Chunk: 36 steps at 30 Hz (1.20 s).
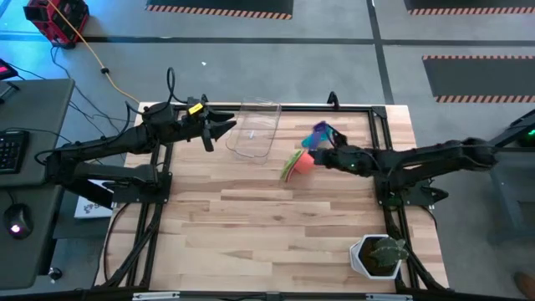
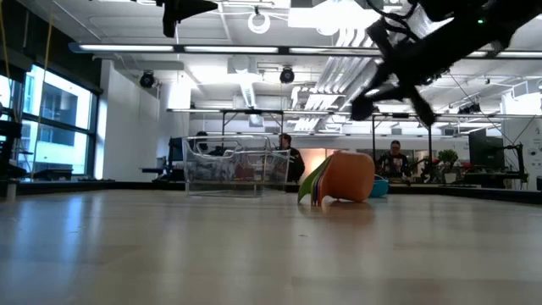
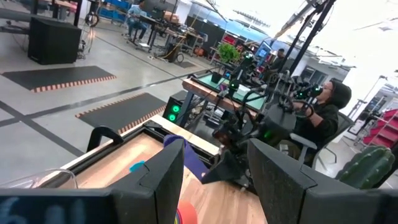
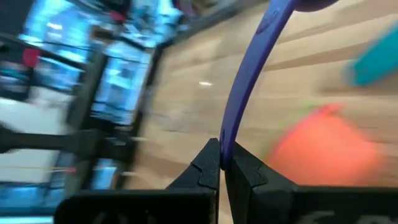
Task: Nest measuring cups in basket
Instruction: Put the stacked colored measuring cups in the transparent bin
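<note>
A stack of measuring cups (image 1: 296,165) lies on its side at mid-table, orange-pink outermost with green edges showing; in the low view the stack (image 2: 340,178) rests on its wall. The purple cup (image 1: 320,130) is in my right gripper (image 1: 324,150), which is shut on its handle just beyond the stack. A teal cup (image 4: 378,59) lies near it. The clear basket (image 1: 256,129) stands near the far edge. My left gripper (image 1: 224,128) hovers open beside the basket's left side, touching nothing. My right gripper pinches the purple cup's flat handle (image 4: 225,146) near its free end, edge-on between the two fingertips (image 4: 208,167). The handle curves out from the fingers to the bowl, which is cut off at the picture's edge. The cup is clear of the table.
A white pot with a green plant (image 1: 378,256) stands at the near right corner. Black frame rails (image 1: 380,159) run along the table's sides. Bare wood (image 1: 251,226) fills the near half. People sit at desks beyond the table (image 3: 323,106).
</note>
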{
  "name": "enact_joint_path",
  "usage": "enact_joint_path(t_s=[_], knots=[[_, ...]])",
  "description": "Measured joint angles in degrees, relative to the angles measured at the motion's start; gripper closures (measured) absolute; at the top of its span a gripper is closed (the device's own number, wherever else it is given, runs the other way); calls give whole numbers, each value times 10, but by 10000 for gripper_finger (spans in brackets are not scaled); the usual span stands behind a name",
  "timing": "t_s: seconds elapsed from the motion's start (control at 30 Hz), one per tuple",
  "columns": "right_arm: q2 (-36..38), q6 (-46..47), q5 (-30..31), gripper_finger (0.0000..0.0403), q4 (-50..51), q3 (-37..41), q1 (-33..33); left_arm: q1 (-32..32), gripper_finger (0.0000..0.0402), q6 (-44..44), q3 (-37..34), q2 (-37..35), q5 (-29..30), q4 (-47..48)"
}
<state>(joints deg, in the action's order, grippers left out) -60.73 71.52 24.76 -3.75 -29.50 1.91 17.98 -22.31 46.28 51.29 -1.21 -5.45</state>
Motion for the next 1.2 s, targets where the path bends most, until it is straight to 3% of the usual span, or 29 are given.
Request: enact_joint_path(t_s=[0.1,0.17,0.43,0.73,0.83,1.07,1.2], knots=[[43,28,13,403,87,27,0,0,232,0,0,0,0,0],[65,65,9,403,83,73,-1,0,232,0,0,0,0,0],[107,136,65,403,-138,259,-31,0,232,-1,0,0,1,0],[106,214,97,398,-109,285,-18,0,232,-1,0,0,4,1],[106,211,82,369,-111,285,-9,0,232,-1,0,0,4,1],[118,197,37,243,-111,285,4,0,232,-1,0,0,4,1],[144,193,23,197,-111,285,11,0,232,-1,0,0,4,1]])
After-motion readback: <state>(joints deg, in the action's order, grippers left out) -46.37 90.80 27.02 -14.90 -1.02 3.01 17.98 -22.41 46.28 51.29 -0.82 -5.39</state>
